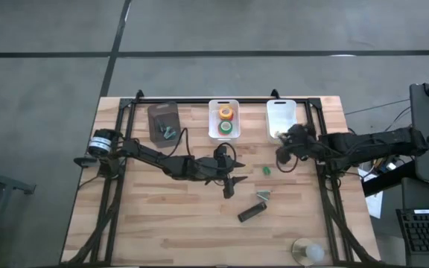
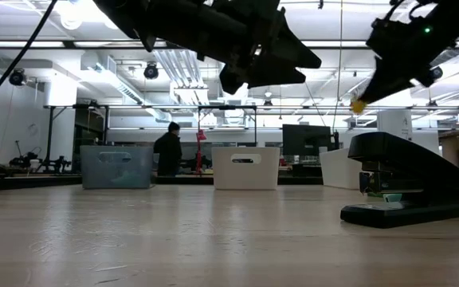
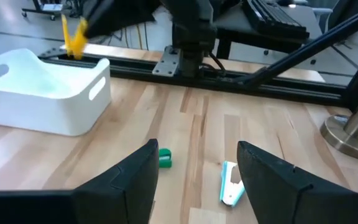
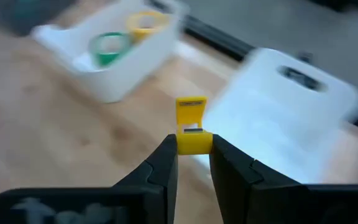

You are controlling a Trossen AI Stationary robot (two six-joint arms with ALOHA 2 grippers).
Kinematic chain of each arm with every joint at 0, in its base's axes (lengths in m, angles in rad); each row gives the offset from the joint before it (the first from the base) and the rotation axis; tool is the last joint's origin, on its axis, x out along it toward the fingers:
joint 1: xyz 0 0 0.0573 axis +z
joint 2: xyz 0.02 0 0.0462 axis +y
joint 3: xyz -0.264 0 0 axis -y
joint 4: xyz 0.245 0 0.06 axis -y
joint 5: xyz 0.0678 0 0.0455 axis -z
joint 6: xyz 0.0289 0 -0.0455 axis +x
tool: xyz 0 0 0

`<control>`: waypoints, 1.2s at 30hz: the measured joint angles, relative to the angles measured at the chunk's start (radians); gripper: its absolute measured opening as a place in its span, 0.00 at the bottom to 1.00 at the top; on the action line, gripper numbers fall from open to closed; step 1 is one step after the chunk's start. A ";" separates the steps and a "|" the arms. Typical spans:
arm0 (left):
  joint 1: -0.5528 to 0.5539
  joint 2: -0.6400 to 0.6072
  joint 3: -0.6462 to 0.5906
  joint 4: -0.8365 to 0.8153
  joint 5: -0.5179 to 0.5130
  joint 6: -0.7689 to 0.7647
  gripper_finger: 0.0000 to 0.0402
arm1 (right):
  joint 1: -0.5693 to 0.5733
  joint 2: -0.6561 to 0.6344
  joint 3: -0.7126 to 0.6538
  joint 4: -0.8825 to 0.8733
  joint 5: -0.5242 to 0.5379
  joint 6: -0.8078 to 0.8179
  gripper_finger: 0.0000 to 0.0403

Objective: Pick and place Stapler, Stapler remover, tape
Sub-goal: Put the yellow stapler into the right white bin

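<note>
The black stapler (image 1: 250,213) lies flat on the wood toward the near side and looms large in the low view (image 2: 405,187). Tape rolls (image 1: 225,119) sit in the middle white bin (image 1: 213,134). My right gripper (image 1: 281,155) is shut on a small yellow staple remover (image 4: 190,112) beside the right white bin (image 1: 281,112). My left gripper (image 1: 229,184) hangs open above the table centre. Its wrist view shows a green bit (image 3: 165,157) and a small blue-white stapler lying on the wood ahead of it. My right gripper (image 4: 193,146) pinches the yellow staple remover by its lower end (image 4: 194,142) between the two fingertips. The rest of the piece sticks out beyond them. It is lifted clear of the table and shows as a yellow spot (image 2: 359,104) under the gripper in the low view.
A grey bin (image 1: 162,123) with silvery pieces stands at the far left. A black frame rail (image 1: 222,99) runs along the far edge. A round pale object (image 1: 307,251) sits at the near right corner. Bare wood lies on the table's near left.
</note>
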 joint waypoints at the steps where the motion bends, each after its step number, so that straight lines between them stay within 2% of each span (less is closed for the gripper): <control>1: 0.000 0.000 -0.003 0.000 0.002 -0.002 0.54 | -0.008 -0.002 0.014 -0.054 0.026 0.038 0.18; 6: 0.000 0.000 -0.008 0.000 0.003 -0.018 0.54 | -0.113 0.005 0.027 -0.146 0.050 0.075 0.18; 16: -0.002 0.000 -0.008 0.000 0.019 -0.020 0.54 | -0.433 0.028 -0.010 -0.134 -0.159 -0.063 0.19; 23: -0.002 0.000 -0.008 0.000 0.018 -0.021 0.54 | -0.615 0.119 -0.011 -0.054 -0.330 -0.215 0.21; 28: -0.002 0.000 -0.009 0.000 0.018 -0.021 0.54 | -0.681 0.202 -0.011 -0.031 -0.336 -0.280 0.20; 36: -0.002 0.000 -0.010 -0.015 0.017 -0.021 0.54 | -0.696 0.313 -0.011 -0.023 -0.386 -0.317 0.25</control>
